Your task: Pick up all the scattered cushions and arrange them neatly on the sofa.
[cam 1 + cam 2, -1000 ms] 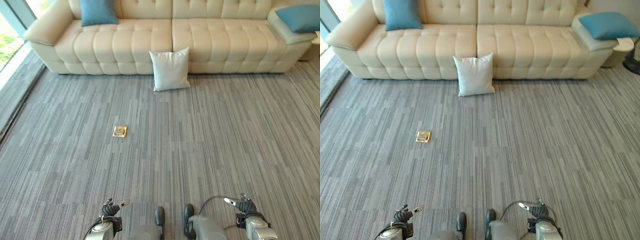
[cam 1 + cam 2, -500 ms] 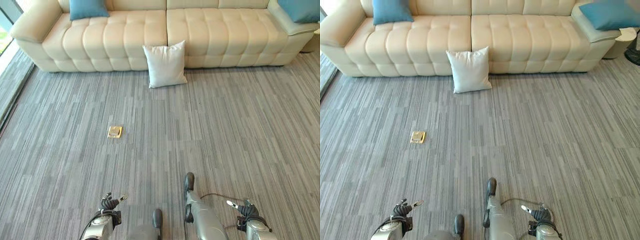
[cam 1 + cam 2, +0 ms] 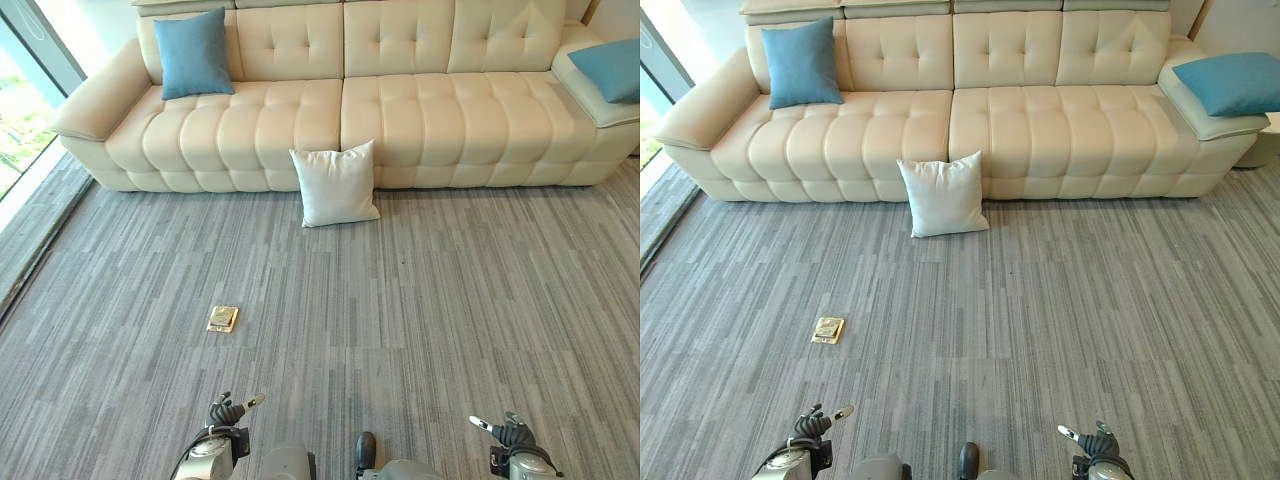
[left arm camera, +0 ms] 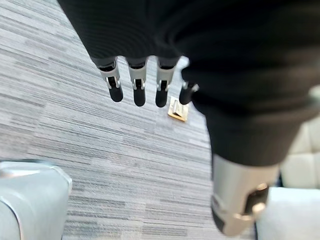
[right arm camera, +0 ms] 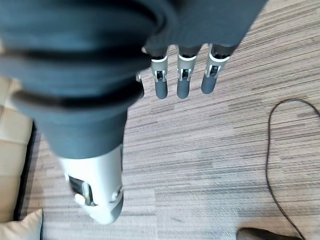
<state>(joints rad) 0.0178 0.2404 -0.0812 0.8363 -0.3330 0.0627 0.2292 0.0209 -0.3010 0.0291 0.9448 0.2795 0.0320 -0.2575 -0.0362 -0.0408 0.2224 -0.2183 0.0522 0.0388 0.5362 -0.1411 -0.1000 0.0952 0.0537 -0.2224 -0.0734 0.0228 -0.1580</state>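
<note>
A long cream sofa (image 3: 400, 110) stands along the far side of the room, on a grey striped carpet (image 3: 450, 300). One white cushion (image 3: 336, 185) is on the carpet, leaning upright against the front of the sofa, about at the middle where the two seat parts meet. A blue cushion (image 3: 194, 53) stands on the seat near the sofa's left end, resting against the backrest. Another blue cushion (image 3: 1238, 83) lies flat on the wide armrest at the sofa's right end.

On the carpet, well apart from the sofa and in front of its left half, there is a small brass floor plate (image 3: 222, 319).

Both arms hang low, far in front of the sofa. The left robot hand (image 3: 228, 411) is over the carpet, in line with the sofa's left half; its fingers (image 4: 138, 90) are straight and relaxed and it holds nothing. The right robot hand (image 3: 507, 432) is over the carpet in line with the sofa's right half; its fingers (image 5: 182, 82) are also stretched loosely, and it holds nothing. Neither robot hand touches a cushion.
</note>
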